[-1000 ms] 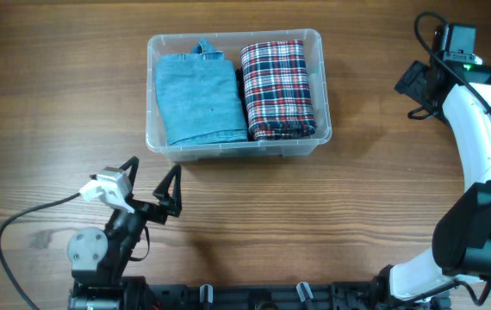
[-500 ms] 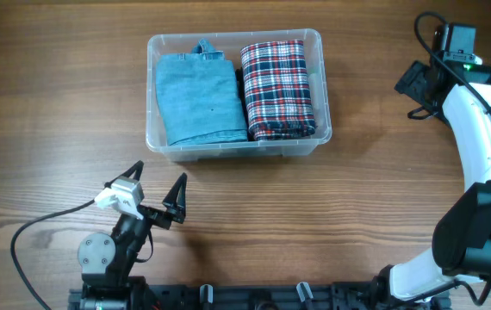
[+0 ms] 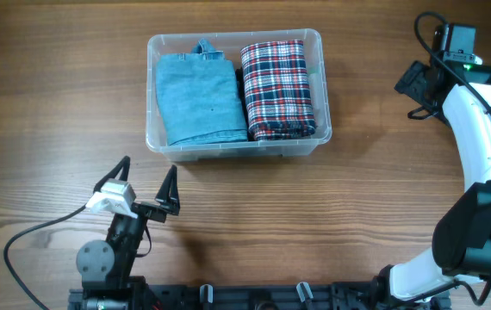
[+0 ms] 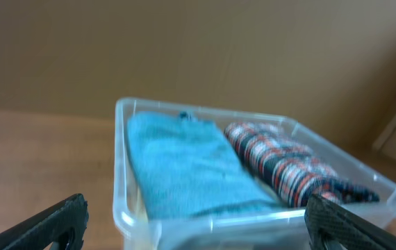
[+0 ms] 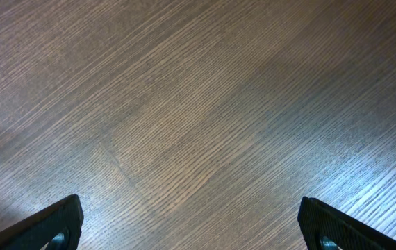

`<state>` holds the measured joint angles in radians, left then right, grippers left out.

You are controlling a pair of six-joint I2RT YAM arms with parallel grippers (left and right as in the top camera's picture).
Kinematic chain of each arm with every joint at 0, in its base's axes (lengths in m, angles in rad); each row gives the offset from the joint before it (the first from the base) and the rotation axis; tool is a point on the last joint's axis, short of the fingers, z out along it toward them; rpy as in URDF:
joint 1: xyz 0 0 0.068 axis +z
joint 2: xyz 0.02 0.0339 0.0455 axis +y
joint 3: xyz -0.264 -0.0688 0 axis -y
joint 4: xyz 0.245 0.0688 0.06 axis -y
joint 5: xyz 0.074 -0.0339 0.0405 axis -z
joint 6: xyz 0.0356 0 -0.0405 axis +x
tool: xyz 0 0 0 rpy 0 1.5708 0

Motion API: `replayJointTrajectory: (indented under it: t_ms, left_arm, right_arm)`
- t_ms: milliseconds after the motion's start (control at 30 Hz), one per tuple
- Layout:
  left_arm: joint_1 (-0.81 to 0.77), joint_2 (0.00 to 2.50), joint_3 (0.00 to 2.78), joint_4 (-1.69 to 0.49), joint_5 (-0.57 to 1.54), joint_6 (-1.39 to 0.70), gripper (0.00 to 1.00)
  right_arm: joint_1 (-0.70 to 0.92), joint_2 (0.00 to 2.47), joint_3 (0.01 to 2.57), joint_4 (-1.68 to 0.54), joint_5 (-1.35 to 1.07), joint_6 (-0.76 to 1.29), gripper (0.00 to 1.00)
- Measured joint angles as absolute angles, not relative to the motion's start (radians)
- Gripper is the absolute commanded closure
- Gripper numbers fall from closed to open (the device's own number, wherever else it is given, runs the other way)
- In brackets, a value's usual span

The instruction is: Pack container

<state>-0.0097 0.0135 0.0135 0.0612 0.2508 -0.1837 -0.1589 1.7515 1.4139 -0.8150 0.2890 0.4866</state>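
Note:
The clear plastic container point(image 3: 319, 41) sits at the table's far middle. In it lie a folded blue garment point(image 3: 201, 99) on the left and a folded red, white and navy plaid cloth point(image 3: 276, 89) on the right. In the left wrist view the container point(image 4: 119, 173) is blurred, with the blue garment point(image 4: 184, 163) and the plaid cloth point(image 4: 288, 163) inside. My left gripper point(image 3: 146, 185) is open and empty, near the table's front, below the container's left end. My right gripper point(image 3: 409, 86) is open and empty over bare wood at the far right.
The left arm's base point(image 3: 99, 258) and its cable point(image 3: 30, 228) sit at the front left. The white right arm point(image 3: 482, 129) runs down the right edge. The right wrist view shows only the wooden table point(image 5: 198, 104).
My left gripper has shifted: first right and nearer, then back to the left. The container, the cloths and the right arm have not moved.

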Motion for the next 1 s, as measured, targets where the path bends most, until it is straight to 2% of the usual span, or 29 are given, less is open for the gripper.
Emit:
replayJointTrajectory:
  t_ms: [200, 367, 1000]
  left_arm:
    - [-0.010, 0.014, 0.014, 0.080, 0.249, -0.184, 0.00]
    - [-0.010, 0.015, 0.011, -0.052, 0.244, -0.184, 0.00]
    - [-0.010, 0.015, 0.011, -0.052, 0.243, -0.184, 0.00]
  right_arm:
    - [-0.159, 1.752, 1.414, -0.815, 0.289, 0.487, 0.00]
    - [-0.159, 1.752, 1.414, -0.815, 0.289, 0.486, 0.00]
    - [-0.159, 1.752, 1.414, -0.815, 0.289, 0.486, 0.00]
